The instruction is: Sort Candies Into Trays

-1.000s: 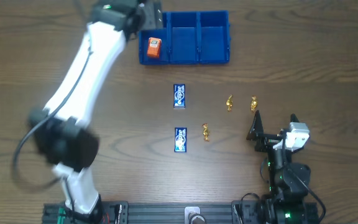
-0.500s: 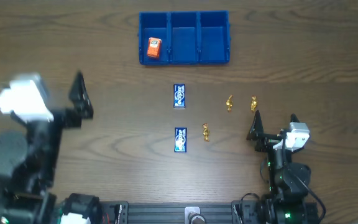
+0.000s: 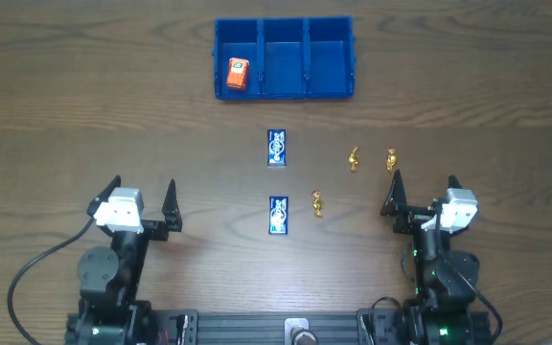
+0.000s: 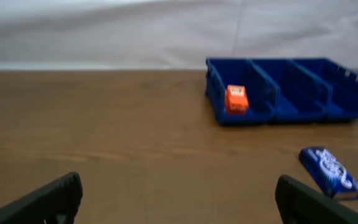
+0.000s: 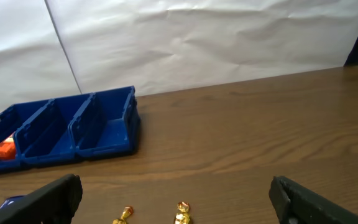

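Tray (image 3: 286, 94) holds one orange candy (image 3: 237, 74), leftmost compartment — left gripper (image 3: 143, 192), right gripper (image 3: 423, 187) gape empty.

Open table (image 3: 161, 120) gap between tray (image 3: 284, 95) and upper blue bar (image 3: 277, 149); 3 gold candies (image 3: 354, 159) clutter right.

Wooden table (image 3: 84, 115) with a tray and loose candies.
A blue tray (image 3: 284, 95) sits at the far side; nearer lie two blue bars (image 3: 277, 148) (image 3: 278, 215) and, to their right, three gold candies (image 3: 354, 158) (image 3: 391, 159) (image 3: 317, 203).
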### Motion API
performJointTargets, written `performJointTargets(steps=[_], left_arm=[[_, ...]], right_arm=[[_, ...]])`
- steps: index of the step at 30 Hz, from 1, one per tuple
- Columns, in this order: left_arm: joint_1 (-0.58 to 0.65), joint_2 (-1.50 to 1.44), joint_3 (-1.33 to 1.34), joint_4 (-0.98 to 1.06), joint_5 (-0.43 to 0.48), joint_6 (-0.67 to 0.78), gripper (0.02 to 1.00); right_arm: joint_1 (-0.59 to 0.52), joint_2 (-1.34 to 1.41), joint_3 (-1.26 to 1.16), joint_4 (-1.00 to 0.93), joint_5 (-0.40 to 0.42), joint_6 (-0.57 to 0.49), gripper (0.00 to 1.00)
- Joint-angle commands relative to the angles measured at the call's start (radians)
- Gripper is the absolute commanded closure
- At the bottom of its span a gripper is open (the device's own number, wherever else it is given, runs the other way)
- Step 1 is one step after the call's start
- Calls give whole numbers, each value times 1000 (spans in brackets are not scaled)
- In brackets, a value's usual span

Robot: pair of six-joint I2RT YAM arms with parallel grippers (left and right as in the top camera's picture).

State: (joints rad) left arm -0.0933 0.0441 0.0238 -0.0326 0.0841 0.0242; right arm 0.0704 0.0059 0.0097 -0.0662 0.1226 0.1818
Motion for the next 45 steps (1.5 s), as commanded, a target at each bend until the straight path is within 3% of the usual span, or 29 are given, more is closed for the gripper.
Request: performJointTargets(steps=[1, 25, 29, 33, 40, 43, 45], left_arm=[[6, -29, -18, -38, 29, -13, 20], [6, -29, -18, -38, 29, -13, 20], [6, -29, -18, -38, 29, -13, 20], [6, -29, -18, -38, 29, -13, 20], [6, -29, -18, -38, 29, -13, 20], [6, -29, -18, -38, 29, -13, 20], [6, -29, -18, -38, 29, -13, 20]], right_arm=[[-5, -3, -2, -2, -1, -4, 3], [-5, -3, -2, -2, -3, -3, 3], [-5, -3, -2, 16, -91, 10, 3], [-5, 35, 45, 45, -186, 185, 3], [-5, 476, 533, -211, -534, 190, 3], [-3, 740, 774, -332, -738, 188, 3], [9, 870, 887, -431, -784, 185, 3]])
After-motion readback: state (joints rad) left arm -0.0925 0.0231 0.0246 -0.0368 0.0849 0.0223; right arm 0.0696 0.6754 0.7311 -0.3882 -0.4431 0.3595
